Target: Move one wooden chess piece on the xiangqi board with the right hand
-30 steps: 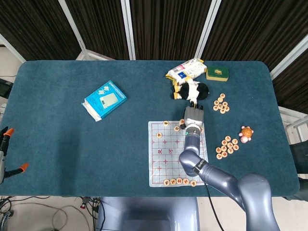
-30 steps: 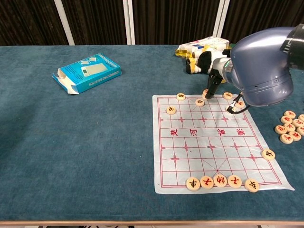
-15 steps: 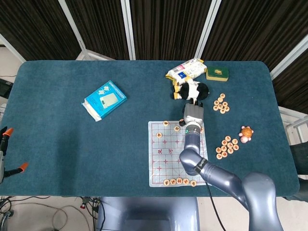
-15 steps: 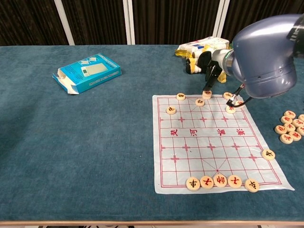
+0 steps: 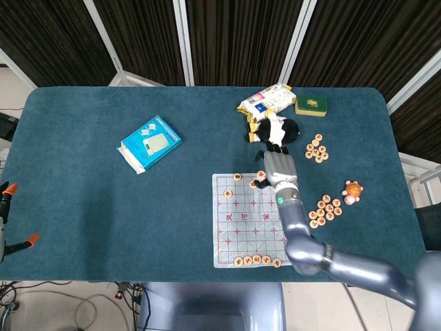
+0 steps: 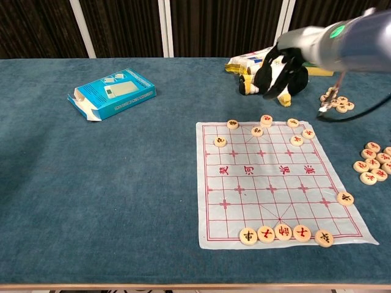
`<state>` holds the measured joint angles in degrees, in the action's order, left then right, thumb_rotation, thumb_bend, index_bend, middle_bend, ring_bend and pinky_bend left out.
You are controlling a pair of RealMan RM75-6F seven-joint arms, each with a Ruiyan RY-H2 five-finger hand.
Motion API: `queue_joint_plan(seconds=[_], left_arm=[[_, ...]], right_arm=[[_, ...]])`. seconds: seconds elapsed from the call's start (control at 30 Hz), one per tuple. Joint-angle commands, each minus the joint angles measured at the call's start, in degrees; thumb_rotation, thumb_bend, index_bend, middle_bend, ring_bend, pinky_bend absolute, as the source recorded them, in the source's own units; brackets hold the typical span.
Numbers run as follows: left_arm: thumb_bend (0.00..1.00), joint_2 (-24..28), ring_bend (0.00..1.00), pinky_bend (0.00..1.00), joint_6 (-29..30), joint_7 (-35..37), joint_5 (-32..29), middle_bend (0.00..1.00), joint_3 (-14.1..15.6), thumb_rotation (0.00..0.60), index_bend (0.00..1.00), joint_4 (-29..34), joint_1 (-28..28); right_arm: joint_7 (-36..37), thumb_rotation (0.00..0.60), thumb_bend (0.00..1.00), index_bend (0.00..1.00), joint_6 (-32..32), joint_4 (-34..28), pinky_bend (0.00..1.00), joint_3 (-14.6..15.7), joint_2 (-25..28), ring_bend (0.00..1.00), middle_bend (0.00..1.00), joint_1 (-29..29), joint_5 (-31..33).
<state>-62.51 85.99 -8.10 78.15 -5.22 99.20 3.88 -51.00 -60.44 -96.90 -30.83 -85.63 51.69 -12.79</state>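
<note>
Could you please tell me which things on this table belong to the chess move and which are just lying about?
Job: board; pieces on it, such as the far-edge piece; right hand, raised and holding nothing.

Lying about: blue box; plush toy; snack packet; green tin; turtle toy; spare pieces.

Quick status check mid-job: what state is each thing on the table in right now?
Right hand: raised above the far board edge, fingers apart, holding nothing.
Left hand: raised at the table's left edge, open.
Board: lying flat, pieces at near and far edges.
Chess piece: flat on the board's far edge, free of the hand.
Blue box: lying flat, end flap open.
Plush toy: lying on its side.
</note>
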Motion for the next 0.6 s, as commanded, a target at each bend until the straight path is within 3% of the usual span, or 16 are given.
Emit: queue_joint_plan(seconds=[0.03, 0.17, 0.33, 0.47, 0.6], left_arm=[[0.01, 0.2, 0.00, 0.04, 0.0, 0.2, 0.2, 0.00, 0.2, 0.600, 0.02, 0.2, -0.1], [0.01, 0.3, 0.00, 0.04, 0.2, 0.5, 0.5, 0.00, 0.2, 0.600, 0.02, 0.2, -0.2], [0.01, 0.3, 0.00, 0.04, -0.4, 0.6, 0.5, 0.00, 0.3, 0.600, 0.02, 0.1, 0.0], [0.01, 0.1, 0.00, 0.04, -0.1, 0.9, 1.0, 0.00, 0.2, 0.600, 0.01, -0.4, 0.1], [0.01, -0.2, 0.00, 0.04, 0.7, 1.8, 2.3, 0.00, 0.2, 0.600, 0.01, -1.1, 0.1]], right_arm=[[8.8, 0.600, 0.34, 0.19, -4.2, -24.8, 0.00, 9.0, 20.3, 0.00, 0.00, -17.2, -23.2], [22.2, 0.600, 0.34, 0.13, -7.6, -26.4, 0.00, 15.6, 25.7, 0.00, 0.00, -28.4, -47.1], [36.5, 0.600, 0.34, 0.11, -15.9, -19.9, 0.00, 25.0, 28.7, 0.00, 0.00, -38.9, -70.8], [38.6, 0.600, 0.34, 0.11, -24.2, -11.3, 0.00, 30.8, 25.9, 0.00, 0.00, -45.0, -81.5], [36.5, 0.600, 0.35, 0.11, -27.7, -4.6, 0.00, 32.9, 22.1, 0.00, 0.00, -48.3, -83.6]])
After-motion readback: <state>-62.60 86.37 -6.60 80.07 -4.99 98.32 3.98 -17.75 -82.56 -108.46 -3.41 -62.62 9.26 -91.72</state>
